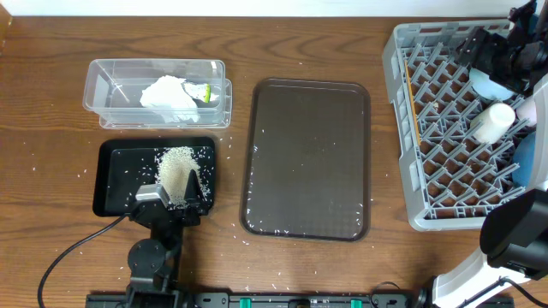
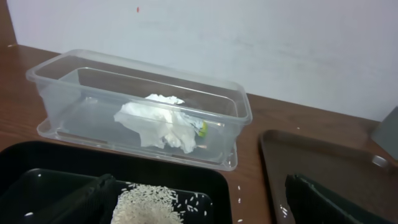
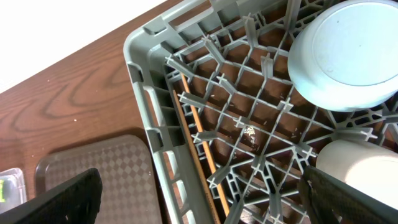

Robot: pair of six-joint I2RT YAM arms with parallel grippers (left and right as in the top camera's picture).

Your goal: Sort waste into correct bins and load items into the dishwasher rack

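The clear tub [image 1: 103, 90] holds the crumpled napkin [image 1: 169, 96] and the yellow-green wrapper [image 1: 204, 91]; both also show in the left wrist view, napkin [image 2: 158, 121] and wrapper [image 2: 203, 129]. A pile of rice [image 1: 175, 167] lies in the black tray [image 1: 116, 184]. My left gripper [image 1: 175, 195] is open and empty, low over the rice [image 2: 149, 205]. The grey rack [image 1: 407, 171] holds the chopsticks [image 1: 415, 120], the white cup [image 1: 492, 120], the light-blue bowl [image 1: 488, 84] and a blue bowl [image 1: 529, 162]. My right gripper [image 3: 205, 199] is open and empty above the rack's back right part.
The dark brown serving tray [image 1: 308, 158] lies between the black tray and the rack, with loose rice grains along its front edge and on the table around it. A cable runs from the left arm's wrist to the table's front edge.
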